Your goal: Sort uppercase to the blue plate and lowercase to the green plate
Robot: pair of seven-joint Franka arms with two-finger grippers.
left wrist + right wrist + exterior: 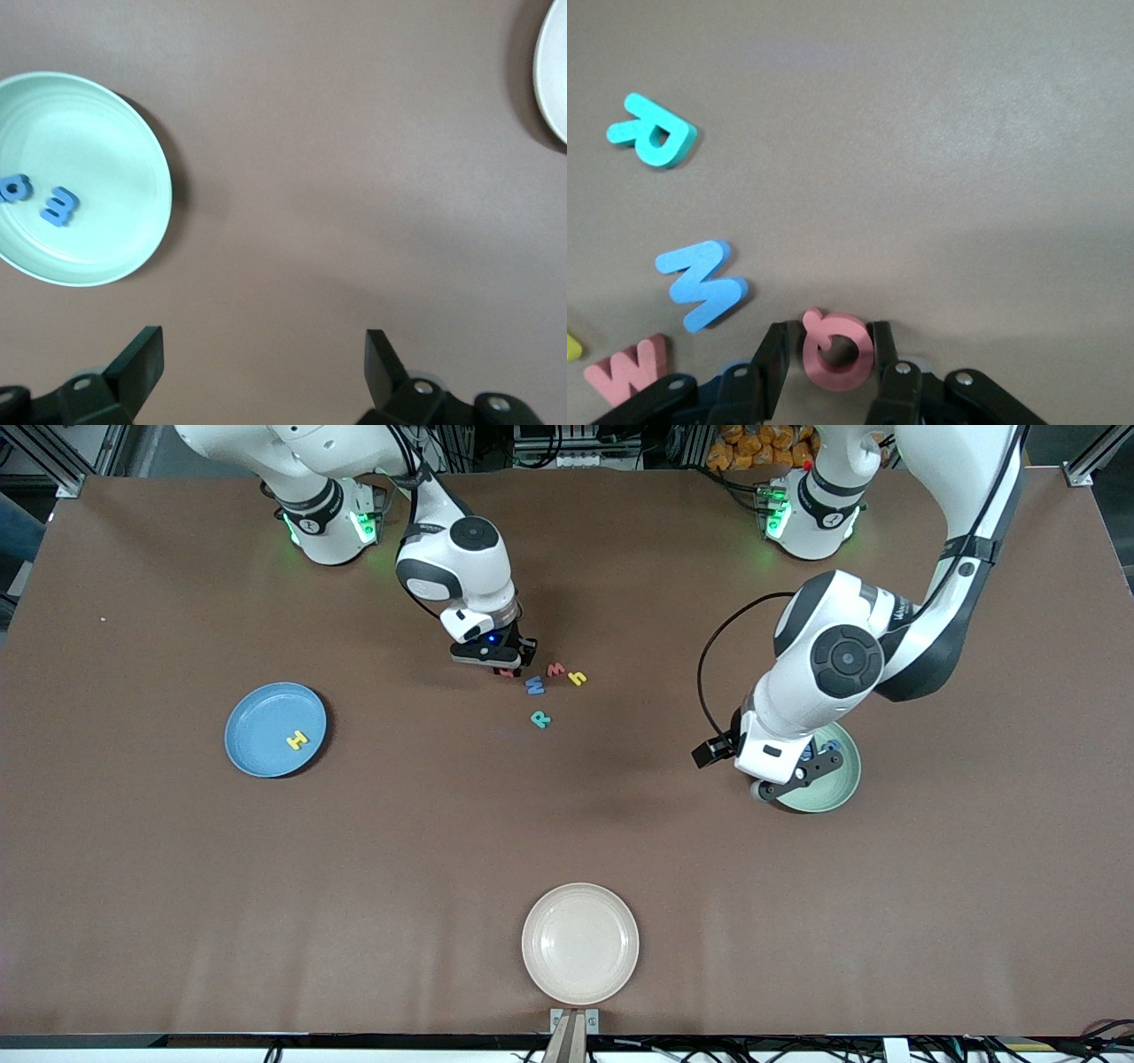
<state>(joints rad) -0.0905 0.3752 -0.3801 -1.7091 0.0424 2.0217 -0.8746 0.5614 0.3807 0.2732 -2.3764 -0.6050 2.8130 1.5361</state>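
Risk first: my right gripper (837, 359) has its fingers part open around the red Q (835, 347), which still looks flat on the table (567, 824); the hold would be near the letter's edge, so I judge it could twist or slip out on the lift. The blue W (700, 285) and small red w (629, 372) lie just beside my fingers; a sideways drag could nudge them. The teal R (651, 133) is farther off, nearer the front camera than the W.

Right gripper state: part open, around the Q, down in the letter cluster at table centre, about 12 o'clock from the cream plate (580, 943). The yellow h (578, 678) sits at the cluster's end toward the left arm.

Destination: blue plate (266, 744), roughly 8 o'clock from the cluster, already holding the yellow H (297, 740).

Left gripper (266, 367): jaws wide apart, holding nothing, hovering over bare table beside the green plate (115, 133); that arm is moving. Two blue lowercase letters (58, 205) lie in the green plate.
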